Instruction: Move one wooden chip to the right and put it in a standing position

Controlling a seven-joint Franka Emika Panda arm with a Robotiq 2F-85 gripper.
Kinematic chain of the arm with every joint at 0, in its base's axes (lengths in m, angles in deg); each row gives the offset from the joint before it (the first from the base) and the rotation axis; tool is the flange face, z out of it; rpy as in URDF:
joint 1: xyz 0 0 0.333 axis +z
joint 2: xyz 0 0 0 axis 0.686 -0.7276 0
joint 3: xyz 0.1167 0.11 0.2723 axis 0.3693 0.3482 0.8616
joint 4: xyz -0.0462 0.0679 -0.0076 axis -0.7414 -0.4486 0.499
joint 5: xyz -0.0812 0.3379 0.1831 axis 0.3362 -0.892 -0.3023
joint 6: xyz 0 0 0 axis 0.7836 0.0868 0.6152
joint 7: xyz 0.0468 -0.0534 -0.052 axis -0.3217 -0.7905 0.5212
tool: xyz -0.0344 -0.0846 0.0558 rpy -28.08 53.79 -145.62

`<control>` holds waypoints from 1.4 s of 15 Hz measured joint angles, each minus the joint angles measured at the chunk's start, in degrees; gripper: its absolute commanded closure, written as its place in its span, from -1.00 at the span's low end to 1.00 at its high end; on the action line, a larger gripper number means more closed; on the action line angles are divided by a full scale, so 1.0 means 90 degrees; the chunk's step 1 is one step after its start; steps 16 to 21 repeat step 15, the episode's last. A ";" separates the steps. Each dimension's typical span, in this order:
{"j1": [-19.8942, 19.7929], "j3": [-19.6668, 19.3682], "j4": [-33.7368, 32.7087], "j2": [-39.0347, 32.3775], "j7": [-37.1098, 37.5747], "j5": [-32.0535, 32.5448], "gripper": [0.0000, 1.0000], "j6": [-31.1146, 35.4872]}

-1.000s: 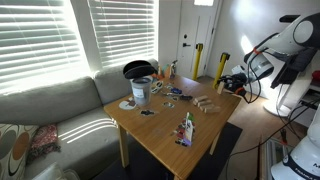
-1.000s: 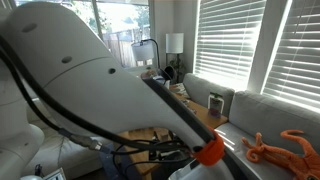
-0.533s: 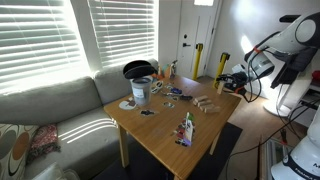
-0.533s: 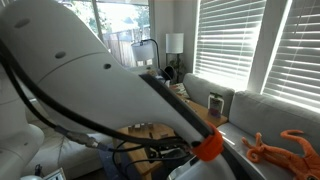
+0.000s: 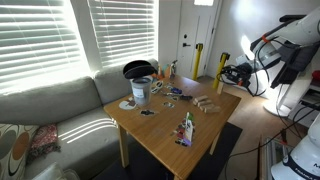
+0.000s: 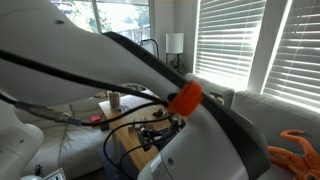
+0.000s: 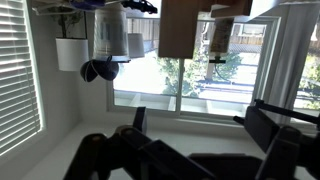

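Note:
Several wooden chips (image 5: pixel 205 105) sit in a short row on the right part of the wooden table (image 5: pixel 165 135); they are too small to tell which stand and which lie. My gripper (image 5: pixel 228 73) hangs in the air above the table's far right corner, clear of the chips. In the wrist view the gripper (image 7: pixel 200 120) is open, its dark fingers (image 7: pixel 270 125) wide apart with nothing between them. That view faces a window and shows chips at the top. In an exterior view my own arm (image 6: pixel 120 70) covers most of the picture.
A grey bucket (image 5: pixel 140 91) and a black bowl-like thing (image 5: pixel 137 69) stand at the table's back left. A small bottle (image 5: pixel 185 128) lies near the front. A sofa (image 5: pixel 55 105) runs along the left side, and cables and equipment (image 5: pixel 250 85) sit to the right.
The gripper has opened and risen up and away from the table's right corner. The arm has shifted in the other exterior view.

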 measured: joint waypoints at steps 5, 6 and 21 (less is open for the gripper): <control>0.0342 0.0102 0.0271 0.1109 0.0044 0.0262 -1.00 0.1661; 0.0435 0.0211 0.0380 0.1404 0.0068 0.0367 -1.00 0.2058; 0.1487 0.2370 0.1902 0.4281 0.1490 0.1817 -1.00 0.5401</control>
